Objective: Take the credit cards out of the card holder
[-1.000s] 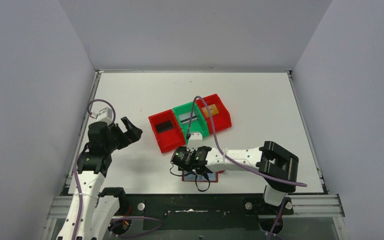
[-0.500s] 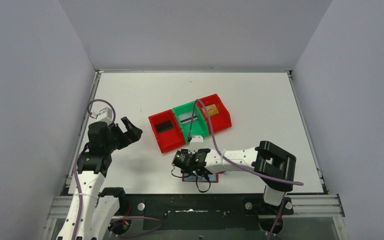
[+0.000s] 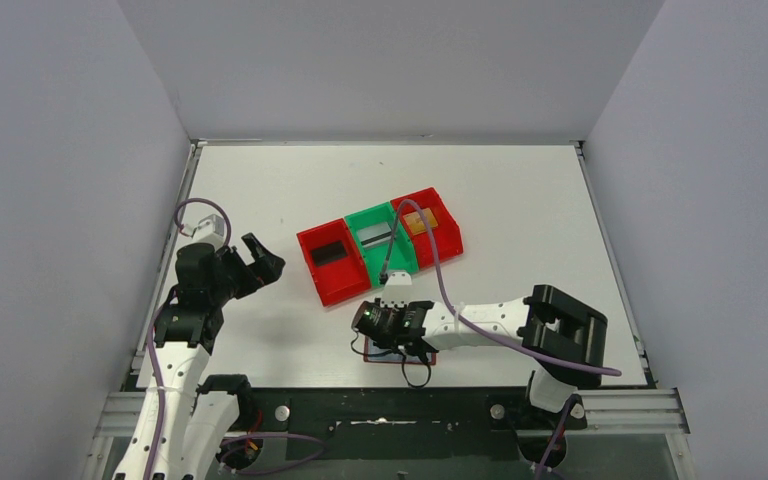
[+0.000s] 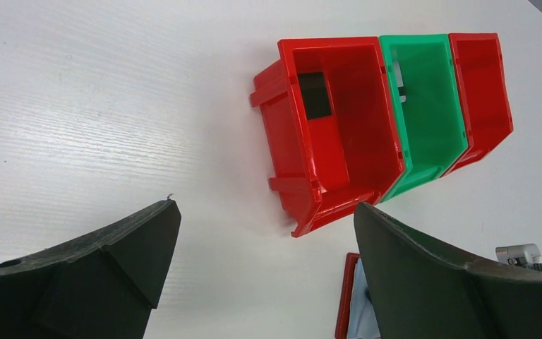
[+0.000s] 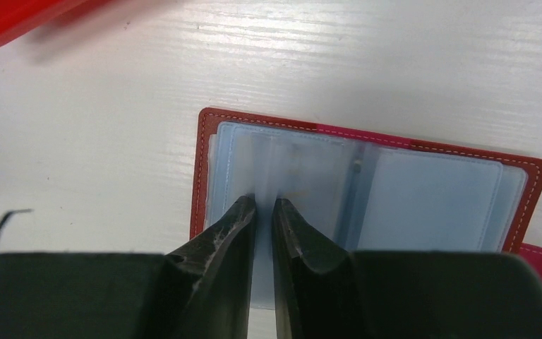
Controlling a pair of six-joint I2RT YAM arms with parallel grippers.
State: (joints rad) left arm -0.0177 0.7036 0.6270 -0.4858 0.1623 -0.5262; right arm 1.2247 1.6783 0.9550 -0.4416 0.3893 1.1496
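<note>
Right wrist: card holder (image 5: 430,201) directly beneath right claw (image 5: 265,206).

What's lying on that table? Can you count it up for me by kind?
Red bins: 2
Green bin: 1
Cards in the bins (black, silver-grey, gold-tan): 3
Card holder, lying open: 1
Total: 7

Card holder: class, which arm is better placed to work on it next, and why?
Right. The right end effector is at the open card holder, jaws nearly together over its clear pockets; the left end effector hangs open, well away.
</note>
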